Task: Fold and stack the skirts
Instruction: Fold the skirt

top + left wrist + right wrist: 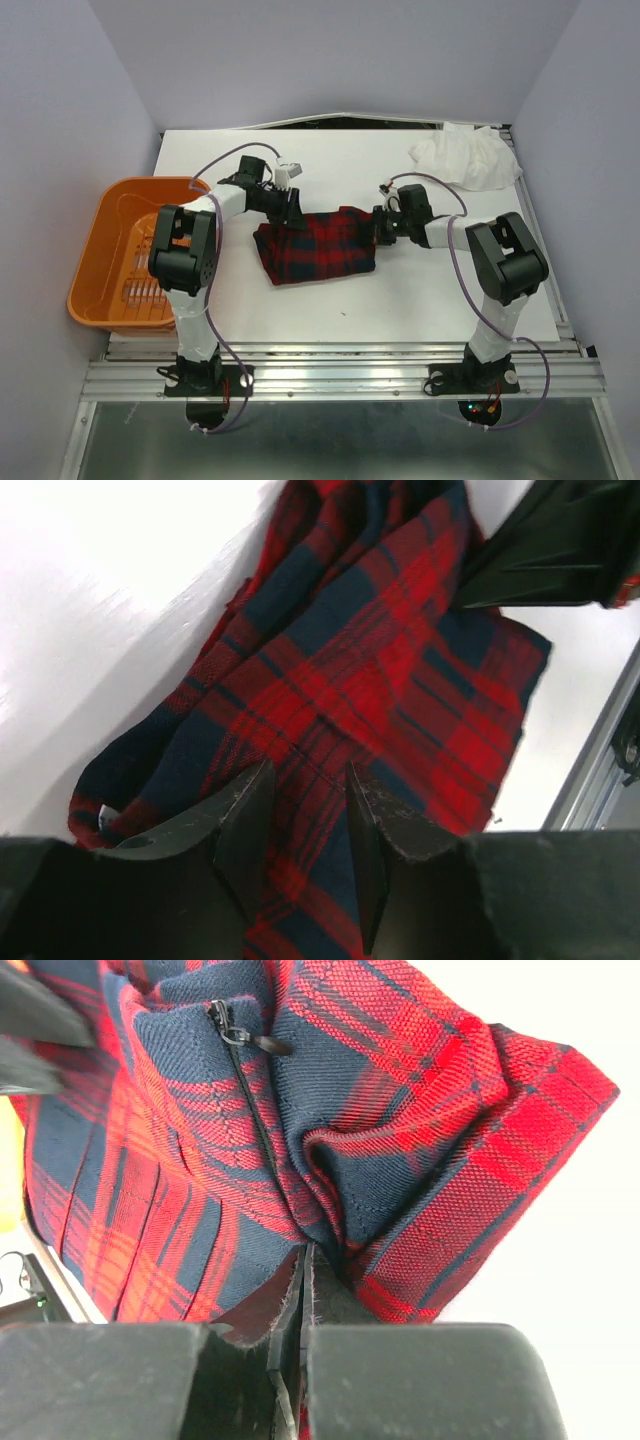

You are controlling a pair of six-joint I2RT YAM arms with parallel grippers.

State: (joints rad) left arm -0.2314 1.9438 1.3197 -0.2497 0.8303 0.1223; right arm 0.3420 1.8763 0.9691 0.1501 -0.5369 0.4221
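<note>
Overhead, the whole scene is shown as neither wrist camera shows it. One plaid skirt [318, 245] is seen lying crumpled at the middle of the white table [400, 300]. One orange basket [95, 262] is seen at the table's left edge, and one white cloth [468, 158] is bunched at the far right corner. Two arms are counted. The left gripper [292, 207] is placed at the skirt's far left corner and the right gripper [381, 226] at its right edge.

Closer in, from the left wrist, the red and navy checks are made out. The left fingers [245, 830] are held slightly apart, and the cloth seen through the gap lies below them, so the skirt is taken as not clamped. The dark body of the other gripper is caught at the upper right.

From the right wrist alone, one black zipper [245, 1100] with its pull [262, 1044] is revealed, with pleats to its left. The right fingers [290, 1310] are pressed together and a gathered fold of the skirt's edge is pinched at their tips.
</note>
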